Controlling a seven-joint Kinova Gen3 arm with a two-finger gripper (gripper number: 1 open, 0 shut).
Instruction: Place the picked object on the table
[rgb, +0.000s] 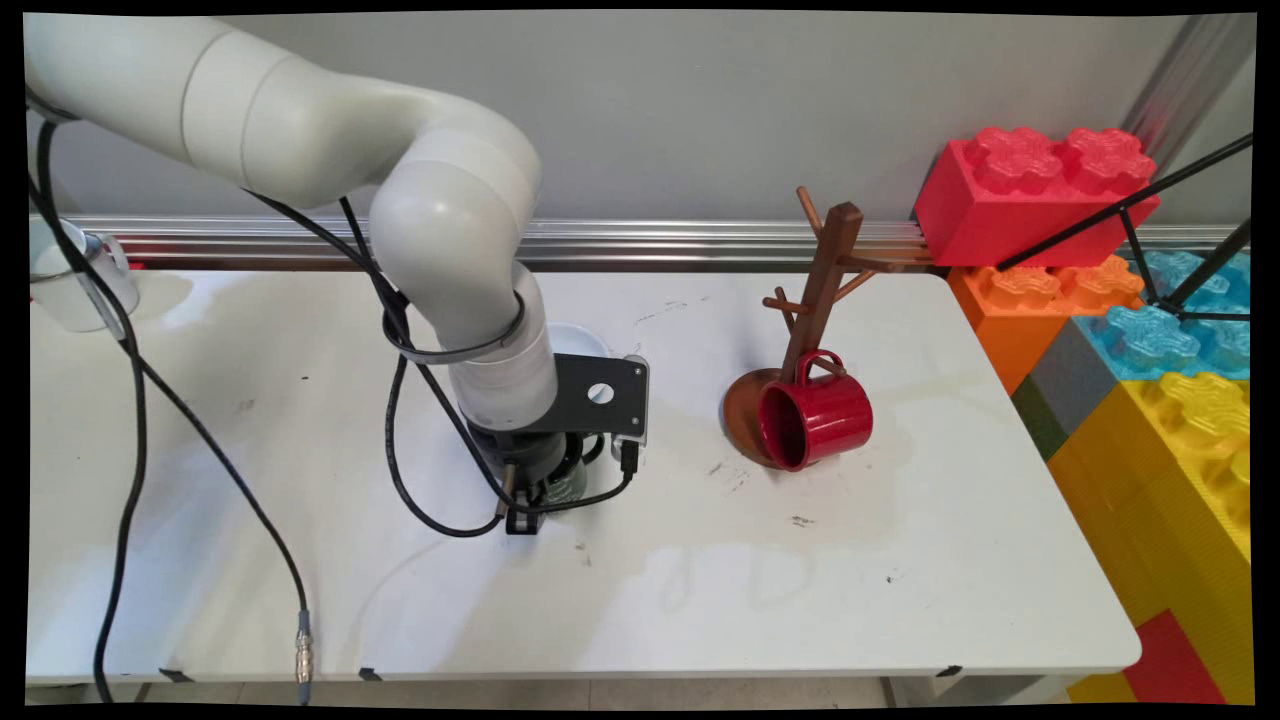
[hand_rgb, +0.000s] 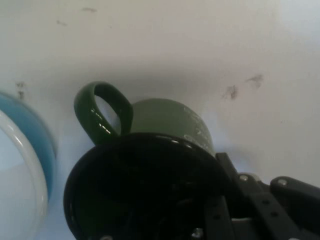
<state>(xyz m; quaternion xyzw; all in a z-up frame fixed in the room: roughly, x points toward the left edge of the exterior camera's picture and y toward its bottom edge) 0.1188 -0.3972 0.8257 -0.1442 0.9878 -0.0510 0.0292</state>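
A dark green mug (hand_rgb: 170, 120) fills the hand view. Its dark mouth faces the camera and its handle (hand_rgb: 102, 112) points to the upper left. The gripper (rgb: 525, 512) is down at the table's middle, right at this mug, and its black linkage (hand_rgb: 250, 200) lies along the mug's right rim. From the main camera, the hand hides nearly all of the mug. Close beside the mug sits a white bowl with a blue outside (hand_rgb: 25, 170), which shows behind the wrist (rgb: 580, 340) in the main view.
A red mug (rgb: 815, 420) hangs by its handle from a peg of a brown mug tree (rgb: 822, 290), right of the hand. A white cup (rgb: 75, 280) stands at the far left edge. Big toy bricks (rgb: 1130, 330) wall off the right side. Black cables (rgb: 130, 420) hang over the table's left.
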